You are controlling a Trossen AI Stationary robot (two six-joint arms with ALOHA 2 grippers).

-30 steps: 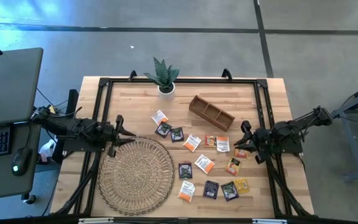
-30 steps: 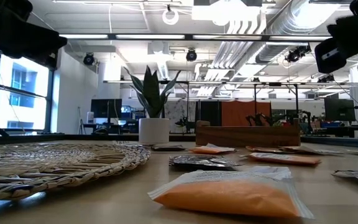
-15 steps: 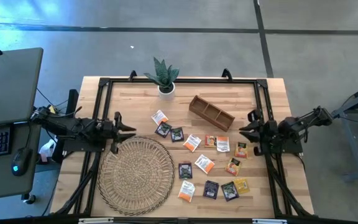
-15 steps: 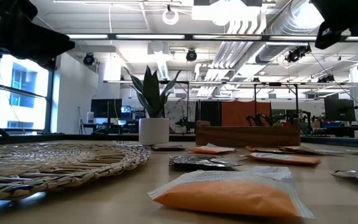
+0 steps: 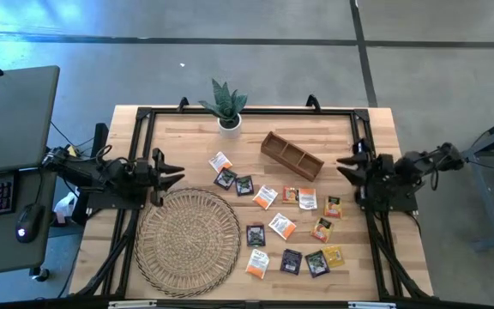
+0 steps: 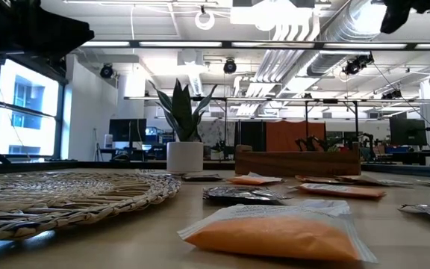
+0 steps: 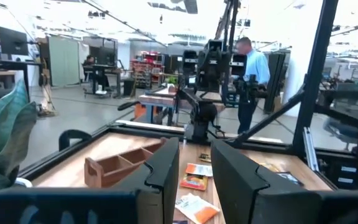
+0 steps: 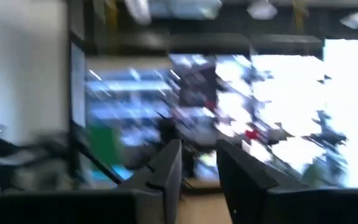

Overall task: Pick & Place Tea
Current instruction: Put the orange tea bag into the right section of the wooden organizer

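Two grippers are hovering empty, jaws slightly apart: left gripper (image 5: 175,171) beside the woven mat (image 5: 187,241), right gripper (image 5: 345,166) near the wooden tray (image 5: 292,155). I am judging it best to descend squarely over one tea sachet (image 5: 333,205).

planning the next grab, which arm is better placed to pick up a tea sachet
Probably the right: the right gripper hangs beside the tea sachets, while the left gripper sits across the woven mat, farther from most of them.

Orange sachet (image 6: 275,233) beside woven mat (image 6: 66,194)
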